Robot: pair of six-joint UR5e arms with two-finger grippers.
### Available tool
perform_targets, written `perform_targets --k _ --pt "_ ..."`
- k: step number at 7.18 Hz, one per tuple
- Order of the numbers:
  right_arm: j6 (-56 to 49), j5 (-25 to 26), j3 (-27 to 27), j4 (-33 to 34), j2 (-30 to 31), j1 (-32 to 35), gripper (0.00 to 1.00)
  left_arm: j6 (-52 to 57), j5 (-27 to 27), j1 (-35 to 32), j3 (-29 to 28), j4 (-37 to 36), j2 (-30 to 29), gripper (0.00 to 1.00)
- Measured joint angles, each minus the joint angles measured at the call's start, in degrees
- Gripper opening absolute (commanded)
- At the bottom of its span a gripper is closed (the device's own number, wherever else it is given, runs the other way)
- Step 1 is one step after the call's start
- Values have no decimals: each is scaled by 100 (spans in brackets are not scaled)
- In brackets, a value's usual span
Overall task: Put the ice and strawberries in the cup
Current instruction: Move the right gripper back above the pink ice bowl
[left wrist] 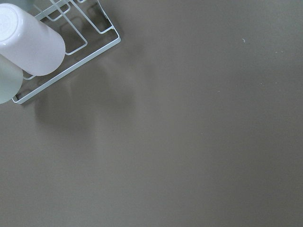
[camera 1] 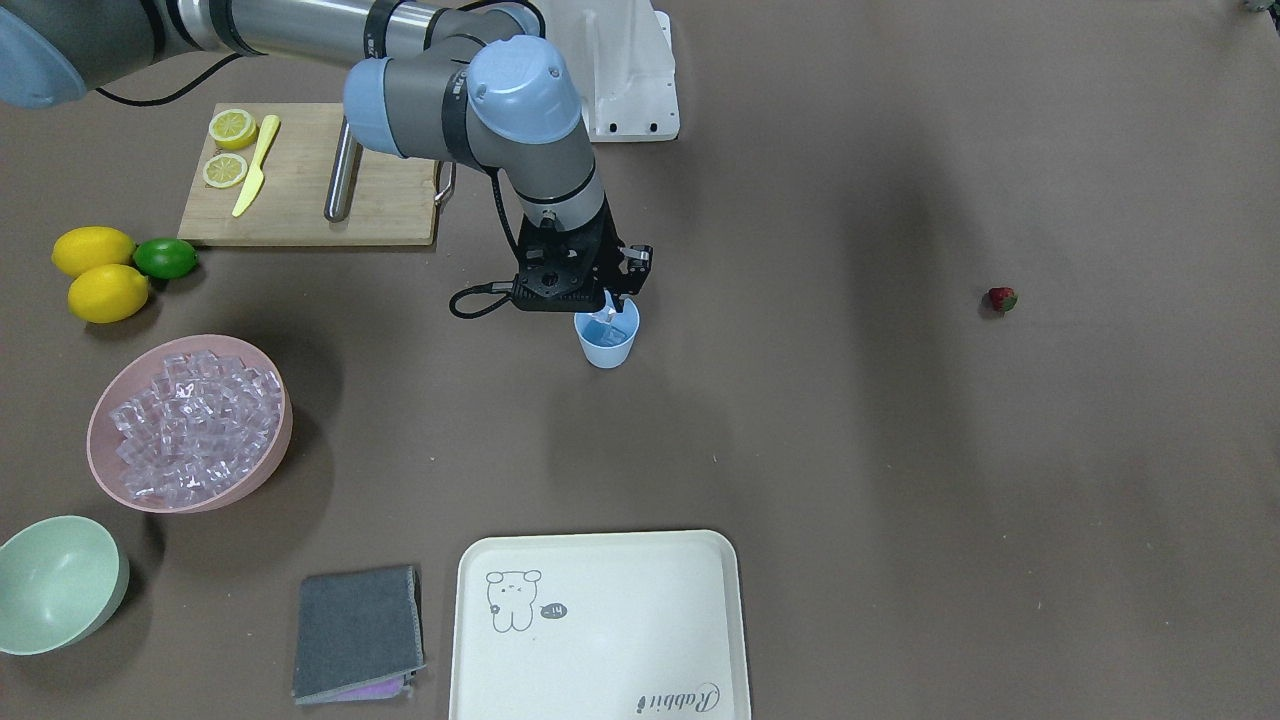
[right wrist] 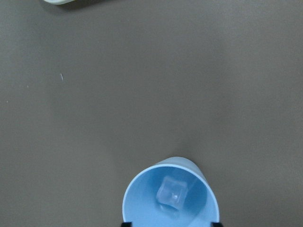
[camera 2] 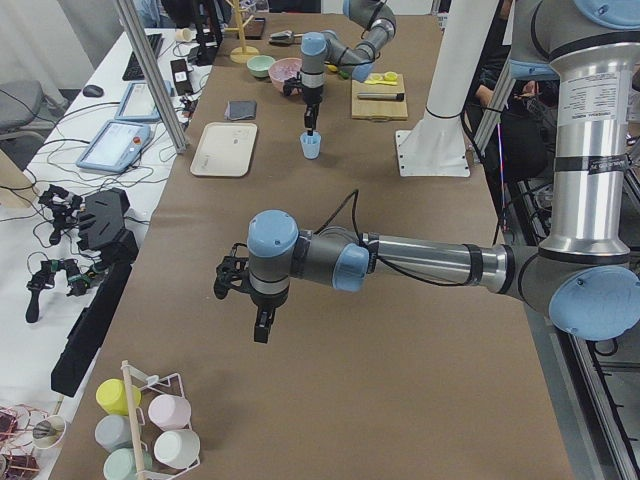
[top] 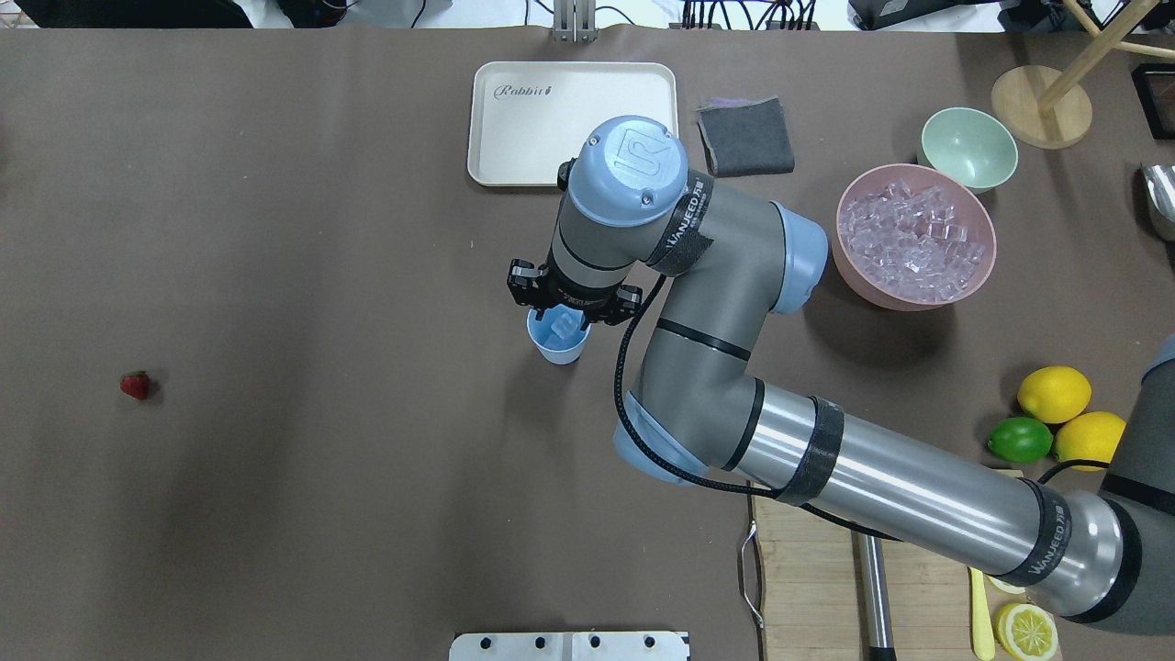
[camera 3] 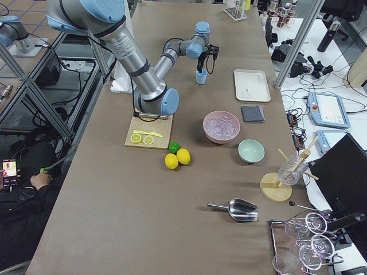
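Observation:
The light blue cup (camera 1: 607, 347) stands mid-table, and one clear ice cube (right wrist: 171, 192) lies inside it. My right gripper (camera 1: 608, 306) hangs straight over the cup's mouth, open, its fingertips just showing at the bottom edge of the right wrist view on either side of the cup (right wrist: 142, 189). More ice (top: 918, 239) fills the pink bowl (top: 863, 285). The strawberry (top: 135, 385) lies alone far off on the bare cloth. My left gripper (camera 2: 262, 326) hovers over the table's near end in the left side view; I cannot tell its state.
A cream tray (top: 486, 119), a grey cloth (top: 745, 138) and a pale green bowl (top: 968, 147) sit at the far edge. Two lemons, a lime (top: 1019, 440) and a cutting board (camera 1: 310, 190) are by the right arm. A wire cup rack (left wrist: 71, 56) lies below the left wrist.

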State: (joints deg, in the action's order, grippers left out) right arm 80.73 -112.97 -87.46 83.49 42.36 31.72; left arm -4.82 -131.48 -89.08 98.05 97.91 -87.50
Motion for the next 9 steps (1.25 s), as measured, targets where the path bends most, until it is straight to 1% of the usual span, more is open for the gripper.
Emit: perform_targets --k 2,3,5,7,8,9 --pt "28 -62 -43 29 -6 21 99 -14 -2 1 8 0 -32 98" --pt "53 -182 -134 56 5 82 99 -17 -35 3 51 1 -41 98" --pt "15 -461 -613 289 243 324 99 -33 -361 35 369 25 -160 98" --pt "-334 -718 -1384 461 973 767 99 -291 -476 281 492 252 -410 98" --pt "-627 -853 -1639 472 1322 1006 99 -829 -473 585 477 420 -468 98" --pt "-962 -916 -1797 461 1620 1212 99 -1412 -473 889 488 784 -406 98"
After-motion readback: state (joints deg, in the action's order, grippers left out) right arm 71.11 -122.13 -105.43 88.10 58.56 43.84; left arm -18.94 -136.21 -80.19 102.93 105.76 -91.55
